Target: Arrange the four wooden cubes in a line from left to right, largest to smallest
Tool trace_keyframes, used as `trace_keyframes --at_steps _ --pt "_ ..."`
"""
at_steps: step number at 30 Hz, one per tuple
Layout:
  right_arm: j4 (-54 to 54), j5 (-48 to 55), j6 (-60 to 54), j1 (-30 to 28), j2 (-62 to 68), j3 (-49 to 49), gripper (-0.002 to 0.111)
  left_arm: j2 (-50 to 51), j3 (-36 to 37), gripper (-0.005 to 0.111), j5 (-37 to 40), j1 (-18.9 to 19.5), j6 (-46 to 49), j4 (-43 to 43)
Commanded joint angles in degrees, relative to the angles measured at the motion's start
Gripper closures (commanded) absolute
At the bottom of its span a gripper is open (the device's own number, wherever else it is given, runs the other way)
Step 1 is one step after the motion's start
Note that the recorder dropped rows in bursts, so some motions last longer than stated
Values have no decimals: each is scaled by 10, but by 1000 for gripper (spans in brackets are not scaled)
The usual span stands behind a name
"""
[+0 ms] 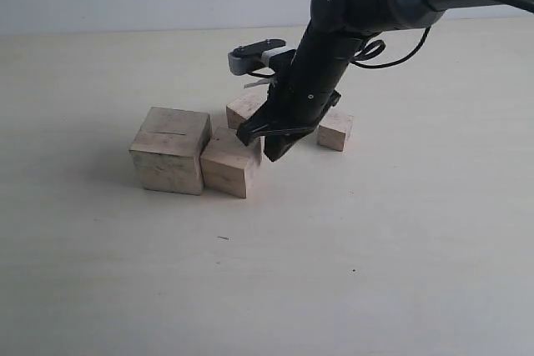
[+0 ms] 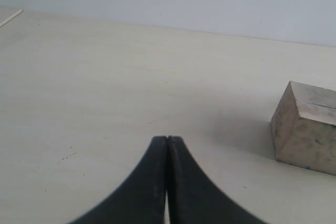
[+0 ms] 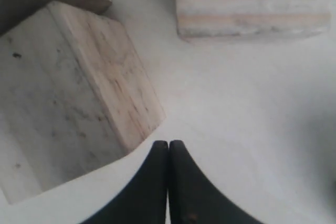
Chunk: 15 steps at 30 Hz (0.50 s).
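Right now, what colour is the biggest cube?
The biggest cube is pale whitish tan wood; clearest in the exterior view.

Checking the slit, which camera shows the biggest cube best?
Exterior view: the largest cube shows whole, slit line across its top. Left wrist view crops it at the frame edge; right wrist view doesn't clearly show it.

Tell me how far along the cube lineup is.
Partly done. The largest cube and the second cube sit side by side at the left. The right fingers, shut and empty, are down beside the second cube's corner, probably nudging it. Left to do: the third cube lies behind the row and the smallest cube sits apart to the right; both need bringing into line.
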Motion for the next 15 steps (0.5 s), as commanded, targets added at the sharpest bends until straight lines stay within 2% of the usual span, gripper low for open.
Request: trace_keyframes --at_steps 1,15 --pt "49 -9 -47 -1 -2 1 108 -4 2 107 -7 1 0 2" --pt "58 -69 -75 -1 -2 1 108 -4 2 107 -7 1 0 2"
